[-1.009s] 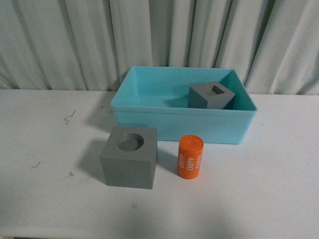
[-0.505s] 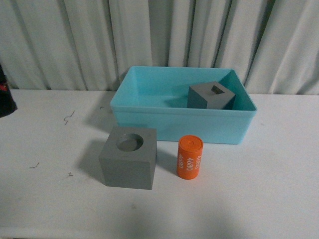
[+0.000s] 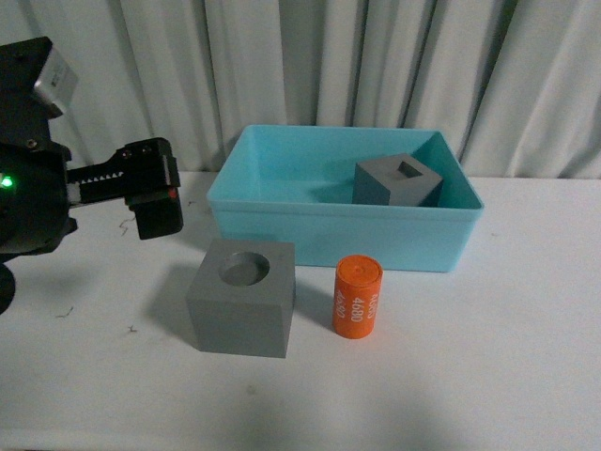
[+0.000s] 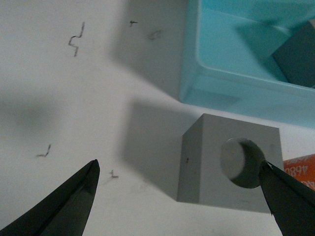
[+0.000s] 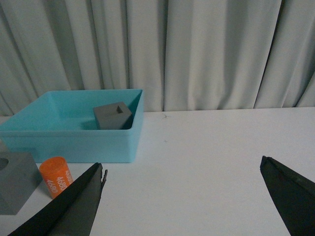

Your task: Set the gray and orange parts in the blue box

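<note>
A gray cube with a round recess (image 3: pixel 242 296) stands on the white table in front of the blue box (image 3: pixel 346 235). An orange cylinder marked "4680" (image 3: pixel 358 297) stands upright to its right. A second gray cube with a square recess (image 3: pixel 398 180) sits inside the box at its right. My left gripper (image 3: pixel 155 197) is open and empty, above the table to the left of the box. In the left wrist view the round-recess cube (image 4: pixel 229 164) lies between the open fingers. My right gripper (image 5: pixel 182 196) is open and empty; its view shows the box (image 5: pixel 74 132) and cylinder (image 5: pixel 56 176).
Gray curtains hang behind the table. Small dark marks (image 3: pixel 130 221) dot the table at the left. The table's front edge runs along the bottom of the front view.
My left arm has come into the front view from the left and now hangs left of the blue box. The cubes, cylinder and box have not moved.
</note>
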You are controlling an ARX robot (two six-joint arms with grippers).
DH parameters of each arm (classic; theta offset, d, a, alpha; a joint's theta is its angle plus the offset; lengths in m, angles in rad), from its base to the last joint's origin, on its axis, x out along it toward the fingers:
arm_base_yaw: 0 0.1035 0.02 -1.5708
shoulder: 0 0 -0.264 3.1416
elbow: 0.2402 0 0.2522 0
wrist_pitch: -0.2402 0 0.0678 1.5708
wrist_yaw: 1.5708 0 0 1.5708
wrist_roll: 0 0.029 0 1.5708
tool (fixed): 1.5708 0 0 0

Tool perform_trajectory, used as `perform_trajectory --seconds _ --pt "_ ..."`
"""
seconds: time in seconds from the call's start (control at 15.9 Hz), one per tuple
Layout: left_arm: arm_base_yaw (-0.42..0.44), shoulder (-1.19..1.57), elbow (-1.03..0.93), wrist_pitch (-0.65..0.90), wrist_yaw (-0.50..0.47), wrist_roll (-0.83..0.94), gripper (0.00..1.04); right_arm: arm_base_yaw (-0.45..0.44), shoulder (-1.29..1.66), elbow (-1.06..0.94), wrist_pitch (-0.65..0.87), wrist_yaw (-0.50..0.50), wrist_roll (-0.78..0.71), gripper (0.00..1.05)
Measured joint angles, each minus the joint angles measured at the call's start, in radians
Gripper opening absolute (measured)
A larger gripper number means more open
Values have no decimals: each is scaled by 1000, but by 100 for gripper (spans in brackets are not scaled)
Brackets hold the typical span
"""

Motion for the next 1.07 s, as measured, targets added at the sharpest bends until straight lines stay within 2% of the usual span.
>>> perform_trajectory --seconds 0.13,0.5,1.07 --pt "-10 60 27 61 33 65 98 0 0 0 0 0 0 98" --pt "-18 253 121 97 97 200 98 0 0 0 0 0 0 98" --pt "-29 359 182 99 134 249 98 0 0 0 0 0 0 98"
